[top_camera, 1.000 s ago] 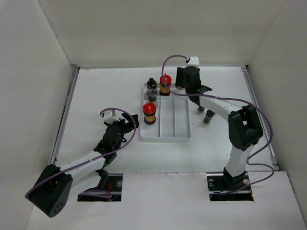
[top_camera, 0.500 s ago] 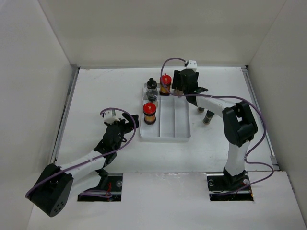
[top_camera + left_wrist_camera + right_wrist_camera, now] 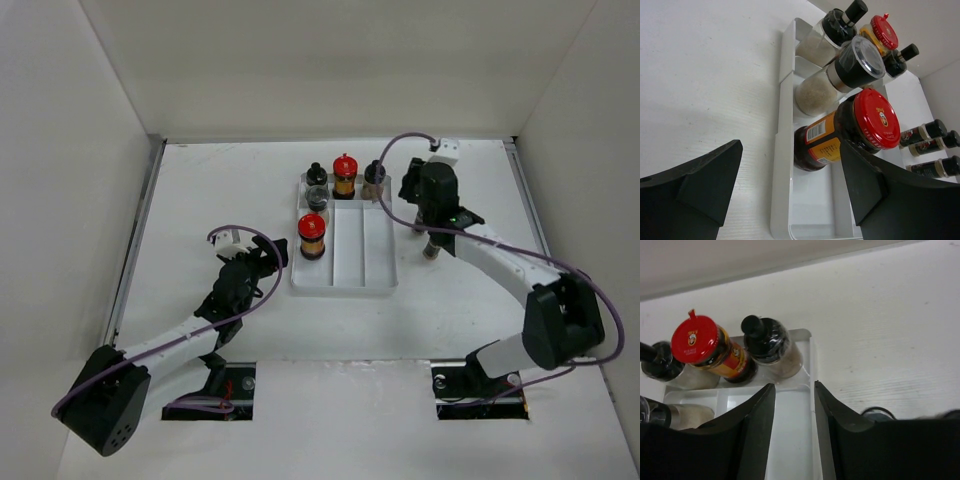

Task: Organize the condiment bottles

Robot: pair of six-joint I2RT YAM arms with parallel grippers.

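The white divided tray [image 3: 378,262] holds several condiment bottles. A red-capped amber bottle [image 3: 312,235] stands in its left lane, behind it a clear-lidded grinder [image 3: 317,196] and a slim black-capped bottle [image 3: 316,172]. A second red-capped bottle [image 3: 344,173] and a pale black-capped bottle [image 3: 374,177] stand at the back. My right gripper [image 3: 418,205] is open and empty, just right of the tray's back corner [image 3: 810,335], facing the pale bottle [image 3: 772,346]. My left gripper [image 3: 268,255] is open and empty, left of the tray, facing the near red-capped bottle [image 3: 847,132].
A slim dark bottle [image 3: 432,247] stands on the table right of the tray, partly under my right arm. The left wrist view shows three slim black-capped bottles [image 3: 926,134] there. The tray's middle and right lanes are bare in front. White walls enclose the table.
My right gripper has drawn back to the right from the tray's back, leaving the pale black-capped bottle standing in the back right corner. The left arm has not moved.
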